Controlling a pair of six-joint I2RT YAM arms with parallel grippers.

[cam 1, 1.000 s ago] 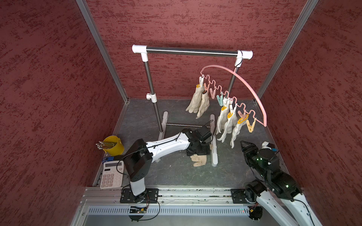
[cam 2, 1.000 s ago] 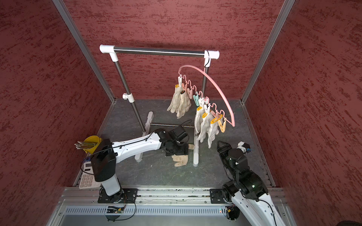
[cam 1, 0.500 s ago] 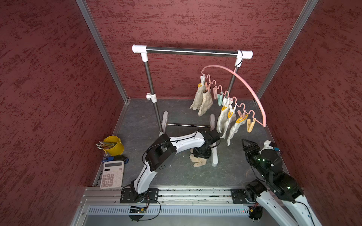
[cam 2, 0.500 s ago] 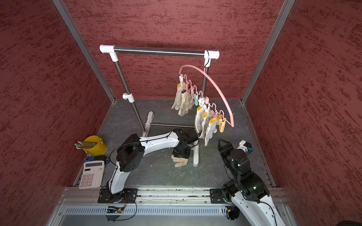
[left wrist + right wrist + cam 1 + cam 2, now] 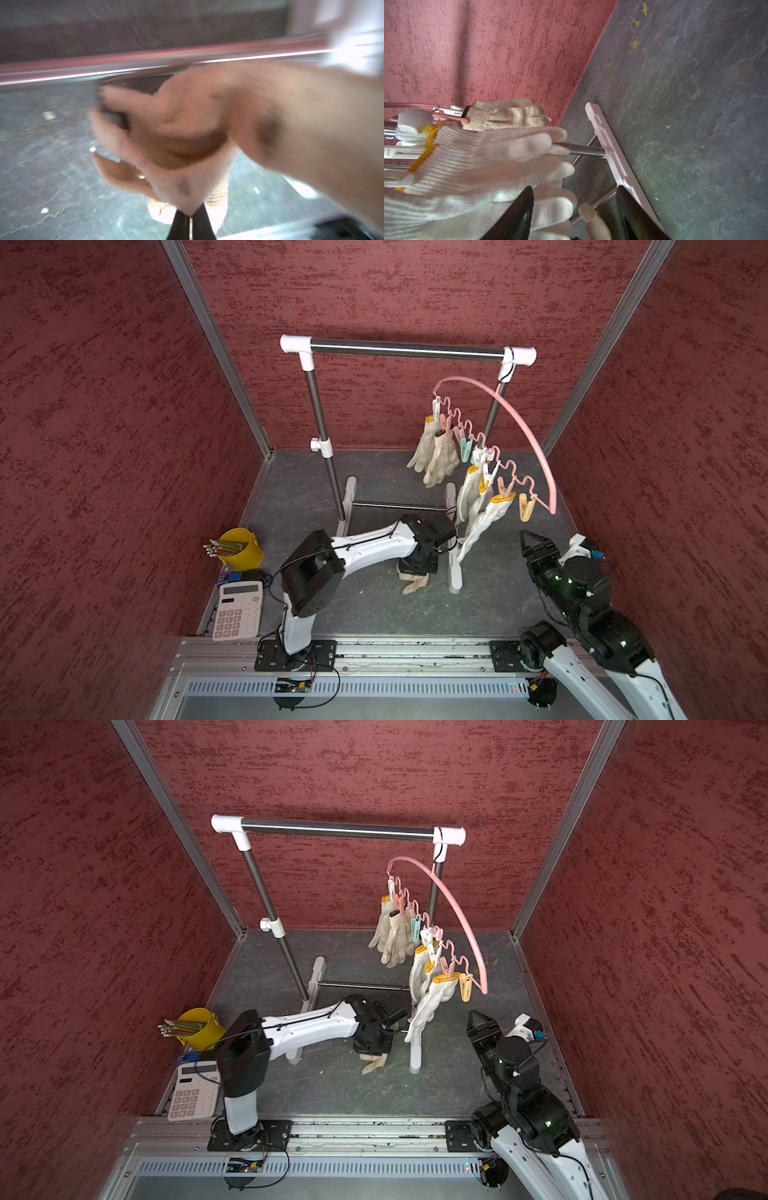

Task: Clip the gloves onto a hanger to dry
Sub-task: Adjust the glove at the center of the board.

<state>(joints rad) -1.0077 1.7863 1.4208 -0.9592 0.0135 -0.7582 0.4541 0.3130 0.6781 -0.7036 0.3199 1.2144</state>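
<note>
On the floor beside the rack foot [image 5: 455, 576], in a top view, the left gripper [image 5: 417, 568] is pinching the beige glove [image 5: 414, 585], jaws shut on it. Left wrist view, blurred: cloth is apparently bunching. Right wrist view: the right gripper [image 5: 574, 188] is hovering half-open, empty, beside hung gloves [image 5: 500, 145]. Advice: lifting straight, clearing the foot, toward the free yellow clip [image 5: 526, 507] on the hanger [image 5: 536, 443].

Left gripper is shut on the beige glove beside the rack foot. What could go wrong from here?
The left gripper pinches just a fold of the beige glove; it may slip on lifting. The wrist view is blurred, so the hold is hard to judge. The white gloves hang close to its wrist; rising could snag them and swing the hanger.
</note>
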